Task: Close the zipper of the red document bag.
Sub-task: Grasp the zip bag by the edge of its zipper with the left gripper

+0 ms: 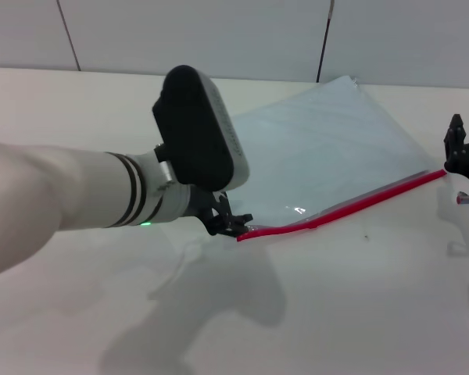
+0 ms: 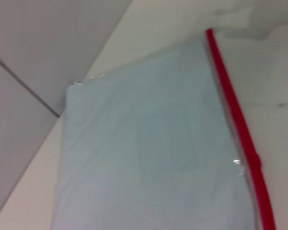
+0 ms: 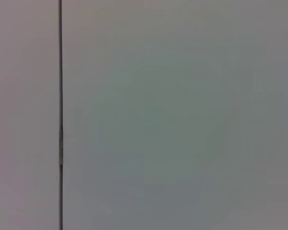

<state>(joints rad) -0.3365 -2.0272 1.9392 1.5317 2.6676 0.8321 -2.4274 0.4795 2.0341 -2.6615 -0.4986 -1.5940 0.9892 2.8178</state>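
The left gripper (image 1: 233, 224) hovers open over the near end of the zipper (image 1: 352, 205), with the red document bag (image 1: 320, 148) flat on the surface (image 1: 359, 305), while the right gripper (image 1: 460, 156), fingers unreadable, waits at the far end.

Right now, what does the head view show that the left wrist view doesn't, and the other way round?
Only the head view shows the left claw at the near end of the red zipper and the right claw just off its far end. Only the left wrist view shows the small slider as a bump on the strip. Both show the pale document bag lying flat.
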